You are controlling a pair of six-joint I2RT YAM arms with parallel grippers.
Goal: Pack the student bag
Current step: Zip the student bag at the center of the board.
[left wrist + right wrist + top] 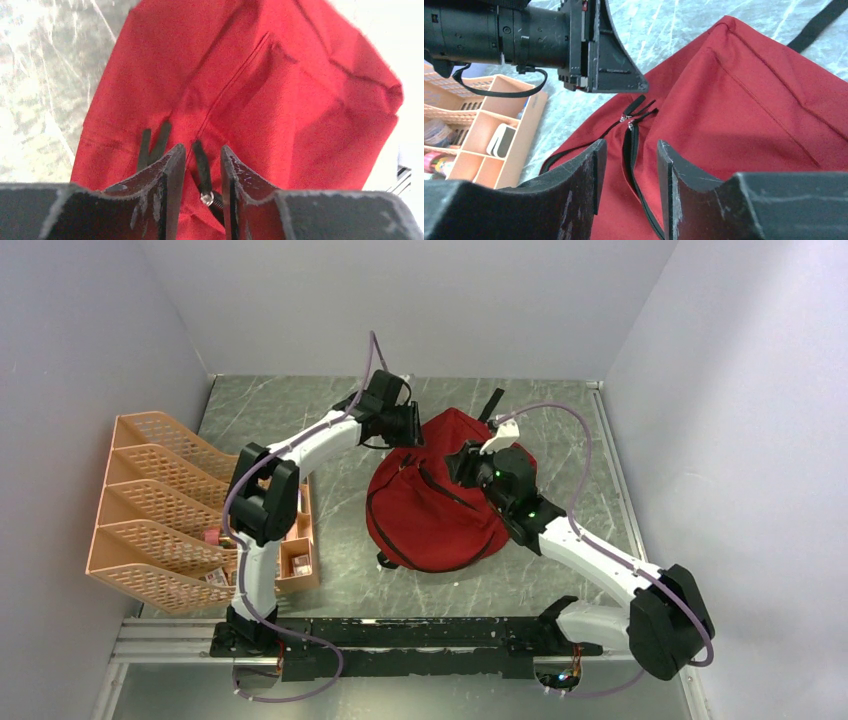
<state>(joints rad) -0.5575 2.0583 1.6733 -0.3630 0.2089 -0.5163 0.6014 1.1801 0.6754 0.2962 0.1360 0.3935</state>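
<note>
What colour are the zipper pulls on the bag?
Black zipper pulls, clearest in the right wrist view.

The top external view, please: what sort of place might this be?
Probably a robot test cell, not a classroom: plain grey walls box in a marble-patterned table, with two arms bolted at its near edge and a student bag laid out.

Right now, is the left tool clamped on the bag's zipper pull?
No, the zipper pull lies just beyond the parted fingers of the left tool, touching neither.
</note>
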